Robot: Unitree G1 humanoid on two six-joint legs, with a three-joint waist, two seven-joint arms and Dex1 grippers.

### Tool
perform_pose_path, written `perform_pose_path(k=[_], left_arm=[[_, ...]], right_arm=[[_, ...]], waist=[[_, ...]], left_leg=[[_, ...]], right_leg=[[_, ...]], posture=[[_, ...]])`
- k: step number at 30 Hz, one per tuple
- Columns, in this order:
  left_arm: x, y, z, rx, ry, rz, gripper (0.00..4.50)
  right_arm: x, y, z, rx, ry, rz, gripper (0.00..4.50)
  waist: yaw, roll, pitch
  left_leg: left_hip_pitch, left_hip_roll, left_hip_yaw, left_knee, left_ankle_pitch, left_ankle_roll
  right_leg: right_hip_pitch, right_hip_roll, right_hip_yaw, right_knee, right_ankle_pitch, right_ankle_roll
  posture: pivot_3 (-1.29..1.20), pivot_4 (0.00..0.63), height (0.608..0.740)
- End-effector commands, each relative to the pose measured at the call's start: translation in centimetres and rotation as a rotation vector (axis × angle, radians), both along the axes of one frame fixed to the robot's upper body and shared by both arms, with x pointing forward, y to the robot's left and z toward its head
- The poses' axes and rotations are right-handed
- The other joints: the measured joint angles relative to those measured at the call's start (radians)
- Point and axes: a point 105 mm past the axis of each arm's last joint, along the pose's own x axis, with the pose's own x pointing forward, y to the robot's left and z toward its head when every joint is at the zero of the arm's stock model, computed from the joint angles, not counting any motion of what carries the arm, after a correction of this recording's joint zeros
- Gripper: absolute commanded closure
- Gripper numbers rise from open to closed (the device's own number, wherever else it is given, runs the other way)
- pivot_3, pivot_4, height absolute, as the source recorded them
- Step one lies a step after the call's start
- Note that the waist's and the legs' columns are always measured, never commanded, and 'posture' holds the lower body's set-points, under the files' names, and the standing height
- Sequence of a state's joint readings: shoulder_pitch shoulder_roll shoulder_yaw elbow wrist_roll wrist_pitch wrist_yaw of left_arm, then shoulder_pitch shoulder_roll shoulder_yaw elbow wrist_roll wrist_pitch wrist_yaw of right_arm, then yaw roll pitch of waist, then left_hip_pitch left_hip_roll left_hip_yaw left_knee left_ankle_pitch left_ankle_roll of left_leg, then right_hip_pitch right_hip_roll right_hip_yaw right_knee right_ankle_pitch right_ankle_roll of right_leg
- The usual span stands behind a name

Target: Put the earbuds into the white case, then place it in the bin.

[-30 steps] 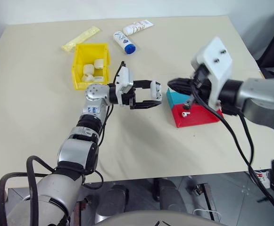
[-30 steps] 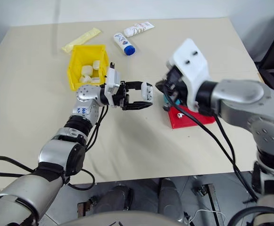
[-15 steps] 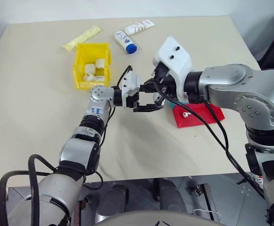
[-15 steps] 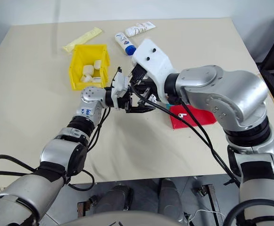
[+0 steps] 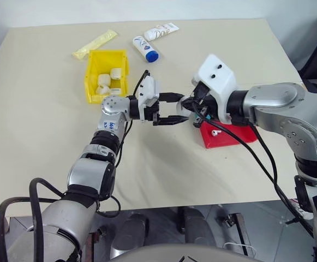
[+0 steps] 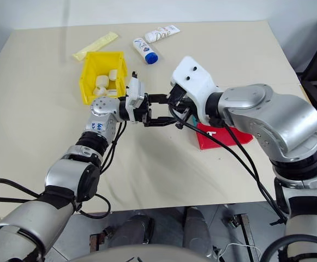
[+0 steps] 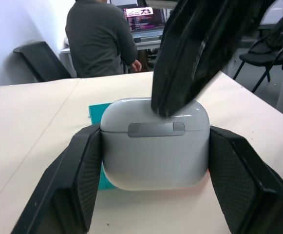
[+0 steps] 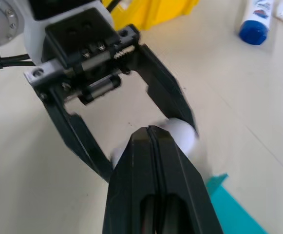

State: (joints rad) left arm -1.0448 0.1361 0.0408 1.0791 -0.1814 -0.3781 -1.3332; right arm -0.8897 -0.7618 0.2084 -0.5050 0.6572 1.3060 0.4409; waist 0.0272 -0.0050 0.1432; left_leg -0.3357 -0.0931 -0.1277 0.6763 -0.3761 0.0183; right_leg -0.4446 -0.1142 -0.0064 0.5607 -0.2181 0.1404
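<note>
A: Two grippers are meeting above the table (image 5: 43, 136), between the yellow bin (image 5: 105, 76) and the red tray (image 5: 226, 135). How is the left gripper (image 7: 153, 161) standing?

B: Its fingers (image 7: 78, 180) are clamping the white case (image 7: 155, 142) from both sides, lid shut, held off the table.

A: And the right gripper (image 8: 153, 134)?

B: Its fingers are pressing together, tip touching the case's lid. One earbud (image 5: 216, 132) is lying on the red tray, beside the teal tray (image 5: 197, 112).
</note>
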Motion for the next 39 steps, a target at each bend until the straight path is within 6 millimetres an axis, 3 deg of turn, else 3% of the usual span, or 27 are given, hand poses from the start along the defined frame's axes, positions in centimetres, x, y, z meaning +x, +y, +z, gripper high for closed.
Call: perform_pose_path(k=[1, 9, 14, 17, 19, 23, 28, 31, 32, 39], left_arm=[[0.2, 0.9, 2.5, -0.109, -0.065, 0.015, 1.69], [0.1, 1.2, 2.8, -0.145, -0.080, 0.024, 1.69], [0.3, 1.8, 2.6, -0.148, -0.075, 0.048, 1.69], [0.4, 2.1, 2.5, -0.148, -0.076, 0.061, 1.69], [0.5, 2.4, 2.4, -0.149, -0.072, 0.080, 1.69], [1.3, 3.1, 3.0, -0.157, -0.074, 0.143, 1.69], [1.8, 4.0, 3.5, -0.151, -0.082, 0.188, 1.69], [2.6, 5.3, 4.4, -0.163, -0.098, 0.280, 1.69], [3.0, 5.8, 4.7, -0.168, -0.104, 0.319, 1.69], [6.9, 12.2, 7.0, -0.186, -0.109, 0.800, 1.69]], right_arm=[[0.2, -1.7, -0.3, -0.015, 0.010, -0.072, 4.49], [0.0, -2.5, -0.6, 0.017, 0.001, -0.097, 4.49], [-1.6, -3.3, 1.1, 0.180, -0.083, -0.050, 4.49], [-2.5, -4.0, 1.1, 0.256, -0.068, -0.036, 4.49], [-3.7, -3.8, 0.9, 0.332, -0.022, 0.028, 4.14], [-5.8, -5.0, 1.0, 0.545, 0.013, 0.170, 2.94], [-7.4, -5.3, 1.0, 0.616, 0.066, 0.307, 1.14], [-7.1, -5.9, 0.8, 0.605, 0.068, 0.304, 0.20], [-6.7, -6.2, 0.5, 0.586, 0.060, 0.278, 0.04], [-6.0, -6.8, -0.4, 0.577, 0.044, 0.225, 0.04]], waist=[[0.000, -0.001, 0.000], [0.000, 0.000, 0.000], [0.002, -0.001, 0.000], [0.001, -0.001, 0.000], [0.001, -0.001, 0.000], [0.005, -0.001, 0.000], [0.000, -0.001, 0.000], [0.000, -0.001, 0.000], [0.000, -0.001, 0.000], [0.001, -0.001, 0.000]], left_leg=[[0.000, 0.000, 0.000, 0.000, 0.000, 0.000], [0.000, 0.000, 0.000, 0.000, 0.000, 0.000], [0.000, 0.000, 0.000, 0.000, 0.000, 0.000], [0.000, 0.000, 0.000, 0.000, 0.000, 0.000], [0.000, 0.000, 0.000, 0.000, 0.000, 0.000], [0.000, 0.000, 0.000, 0.000, 0.000, 0.000], [0.001, 0.000, 0.001, 0.002, 0.000, 0.001], [0.001, 0.001, 0.001, 0.002, 0.000, 0.001], [0.001, 0.000, 0.001, 0.002, 0.000, 0.001], [0.001, 0.000, 0.001, 0.001, 0.000, 0.001]], right_leg=[[0.000, 0.000, 0.000, 0.000, 0.000, 0.000], [0.000, 0.000, 0.000, 0.000, 0.000, 0.000], [0.001, 0.000, 0.000, -0.001, 0.001, 0.001], [0.001, 0.000, 0.000, -0.001, 0.001, 0.001], [0.001, 0.000, 0.000, -0.001, 0.001, 0.001], [0.001, 0.000, 0.000, -0.001, 0.001, 0.001], [0.002, 0.000, 0.001, -0.001, 0.002, 0.002], [0.002, 0.000, 0.001, -0.001, 0.002, 0.002], [0.002, 0.000, 0.001, -0.001, 0.002, 0.002], [0.001, 0.000, 0.001, -0.001, 0.002, 0.002]], posture=[[0.00, 0.150, 0.740], [0.00, 0.150, 0.740], [0.00, 0.150, 0.740], [0.00, 0.150, 0.740], [0.00, 0.150, 0.740], [0.00, 0.150, 0.740], [0.00, 0.150, 0.740], [0.00, 0.150, 0.740], [0.00, 0.150, 0.740], [0.00, 0.150, 0.740]])
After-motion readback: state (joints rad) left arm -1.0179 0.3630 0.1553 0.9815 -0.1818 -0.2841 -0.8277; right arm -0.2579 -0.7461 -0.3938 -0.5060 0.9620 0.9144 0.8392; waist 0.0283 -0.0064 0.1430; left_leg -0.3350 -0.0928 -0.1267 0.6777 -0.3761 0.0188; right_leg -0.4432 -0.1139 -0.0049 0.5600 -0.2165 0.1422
